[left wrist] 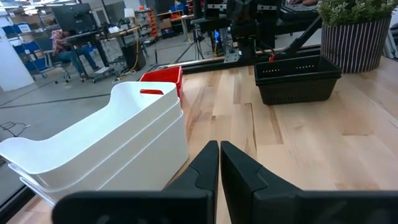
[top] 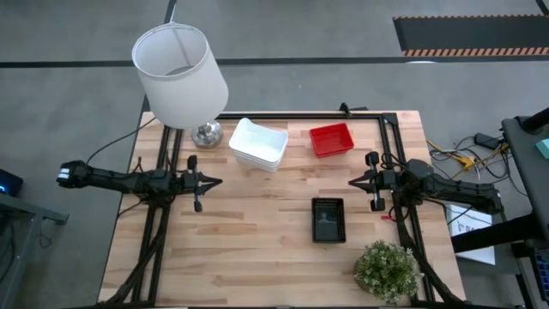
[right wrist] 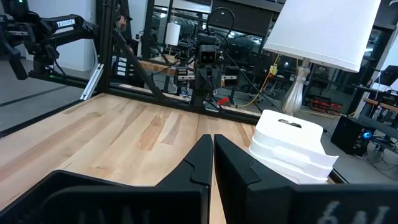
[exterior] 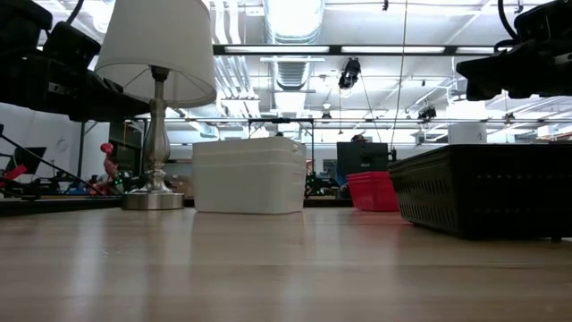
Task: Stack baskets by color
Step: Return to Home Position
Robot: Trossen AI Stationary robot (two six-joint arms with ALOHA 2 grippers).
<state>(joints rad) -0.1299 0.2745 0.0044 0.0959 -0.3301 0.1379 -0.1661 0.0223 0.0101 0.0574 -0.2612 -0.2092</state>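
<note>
A stack of white baskets rests on its bottom at the table's far middle; it also shows in the left wrist view and the right wrist view. A red basket stack stands to its right. A black basket stack sits nearer the front, right of centre. My left gripper hangs shut at the table's left side, above the wood, its fingertips together. My right gripper hangs shut at the right side, fingertips together. Neither touches a basket.
A white-shaded lamp stands on a metal base at the far left. A small potted plant sits at the near right corner. A black frame rail runs along the far edge. Bare wood lies between the arms.
</note>
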